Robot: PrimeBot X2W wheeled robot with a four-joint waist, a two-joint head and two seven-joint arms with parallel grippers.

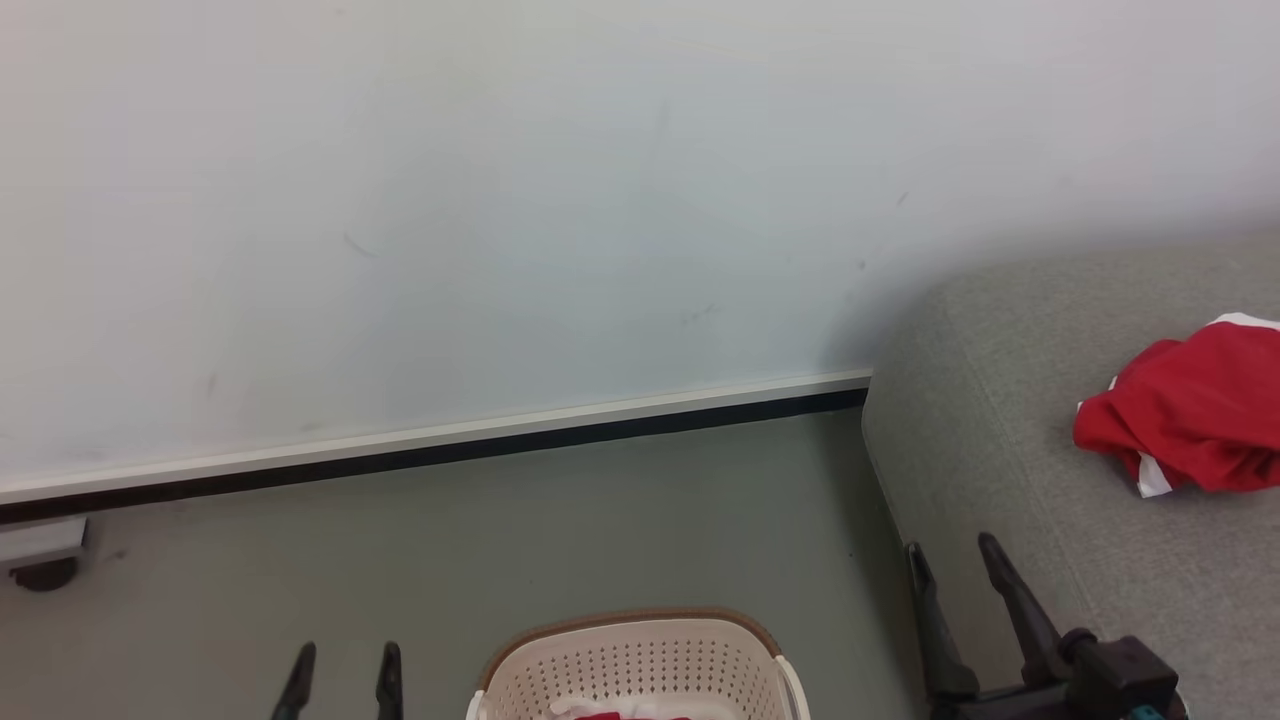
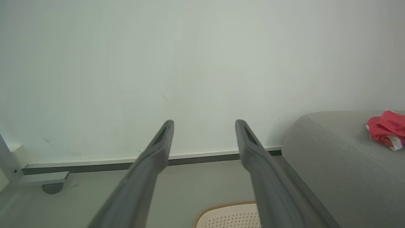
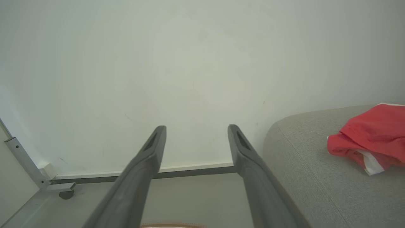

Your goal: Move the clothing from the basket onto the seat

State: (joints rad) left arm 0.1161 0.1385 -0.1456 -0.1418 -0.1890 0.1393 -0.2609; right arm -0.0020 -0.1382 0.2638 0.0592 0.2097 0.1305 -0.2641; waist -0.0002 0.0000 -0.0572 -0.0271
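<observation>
Jaws spread on both arms, holding nothing: left jaws at lower left of head view, right jaws at lower right, before seat edge. Basket point(image 1: 640, 655) at bottom centre on floor point(image 1: 600, 520); inside, white and red clothing point(image 1: 600, 709), mostly cut off by frame edge. Seat point(image 1: 1000, 450) at right; red garment with white trim point(image 1: 1190, 410) lies crumpled on it, well apart from basket.

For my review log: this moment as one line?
left gripper open | right gripper open | red garment on seat | basket holds clothing
</observation>
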